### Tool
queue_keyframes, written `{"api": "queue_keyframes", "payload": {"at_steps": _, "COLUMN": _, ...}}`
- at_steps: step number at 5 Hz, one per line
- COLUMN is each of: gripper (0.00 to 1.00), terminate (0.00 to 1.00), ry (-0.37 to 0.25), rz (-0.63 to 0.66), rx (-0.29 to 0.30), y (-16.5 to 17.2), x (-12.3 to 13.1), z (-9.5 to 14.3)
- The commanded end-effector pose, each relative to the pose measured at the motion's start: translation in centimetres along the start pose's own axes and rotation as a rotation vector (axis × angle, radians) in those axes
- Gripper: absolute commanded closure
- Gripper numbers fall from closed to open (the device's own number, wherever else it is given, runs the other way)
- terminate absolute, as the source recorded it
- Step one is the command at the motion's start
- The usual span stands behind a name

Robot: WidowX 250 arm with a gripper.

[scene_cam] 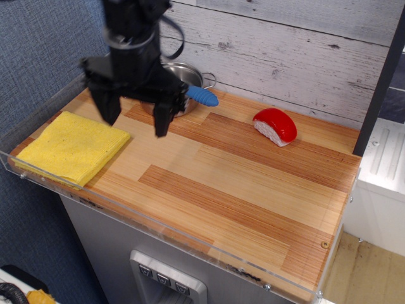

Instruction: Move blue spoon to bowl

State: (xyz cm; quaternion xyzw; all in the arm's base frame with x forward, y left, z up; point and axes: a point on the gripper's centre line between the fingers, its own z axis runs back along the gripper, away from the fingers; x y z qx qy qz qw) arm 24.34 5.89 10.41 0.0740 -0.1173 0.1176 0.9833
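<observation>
Now the black gripper (134,115) hangs in front of the bowl (190,77), its two dark fingers (162,117) spread wide with nothing between them. Behind the arm, the bowl shows only in part: a round, shiny steel wall and rim with one small loop handle on its right side. The blue spoon (201,95) rests on the bowl's rim, its thick ribbed blue handle jutting out over the right edge (the metal scoop is hidden behind the arm, so how it lies inside cannot be told). Left of and nearer than the bowl, a flat, square yellow cloth (71,147) with a soft, spongy surface lies on the striped wooden tabletop (240,183). Well to the right of the bowl sits a rounded red-and-white sushi piece (275,126), glossy red on top and white beneath.
</observation>
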Motion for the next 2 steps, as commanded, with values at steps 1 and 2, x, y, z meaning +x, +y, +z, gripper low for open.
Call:
{"api": "queue_keyframes", "payload": {"at_steps": 1, "gripper": 0.0, "terminate": 0.0, "ry": -0.053, "rz": 0.033, "rx": -0.082, "y": 0.94, "x": -3.34, "z": 0.87}}
{"api": "queue_keyframes", "payload": {"at_steps": 2, "gripper": 0.0, "terminate": 1.0, "ry": -0.053, "rz": 0.033, "rx": -0.082, "y": 0.94, "x": -3.34, "z": 0.87}}
